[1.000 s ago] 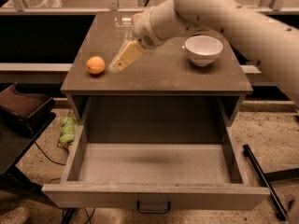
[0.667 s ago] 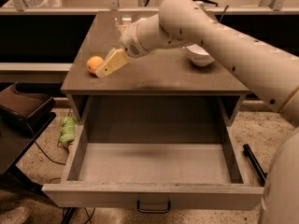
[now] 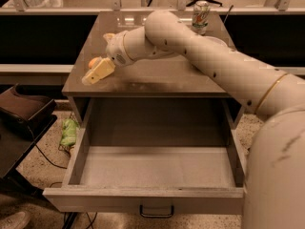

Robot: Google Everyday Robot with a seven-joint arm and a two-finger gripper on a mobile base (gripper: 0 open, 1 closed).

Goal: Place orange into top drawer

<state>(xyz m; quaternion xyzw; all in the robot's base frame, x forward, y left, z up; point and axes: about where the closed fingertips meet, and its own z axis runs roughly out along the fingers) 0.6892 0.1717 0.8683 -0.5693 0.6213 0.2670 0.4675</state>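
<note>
The orange (image 3: 94,61) sits on the cabinet top (image 3: 157,78) near its left edge, and only part of it shows. My gripper (image 3: 98,72) is right at the orange, on its near side and covering its lower part. The arm (image 3: 200,51) reaches in from the right across the cabinet top. The top drawer (image 3: 157,168) is pulled wide open below, its pale grey floor bare, with a small dark handle (image 3: 156,211) on its front.
A soda can (image 3: 200,17) stands at the back of the cabinet top. A green-and-yellow sponge (image 3: 69,131) lies on the floor left of the drawer. A dark piece of furniture (image 3: 24,109) stands at the left. A shelf rail (image 3: 57,8) runs behind.
The gripper has moved left across the cabinet top to the orange, now covering part of it. The arm now hides the white bowl.
</note>
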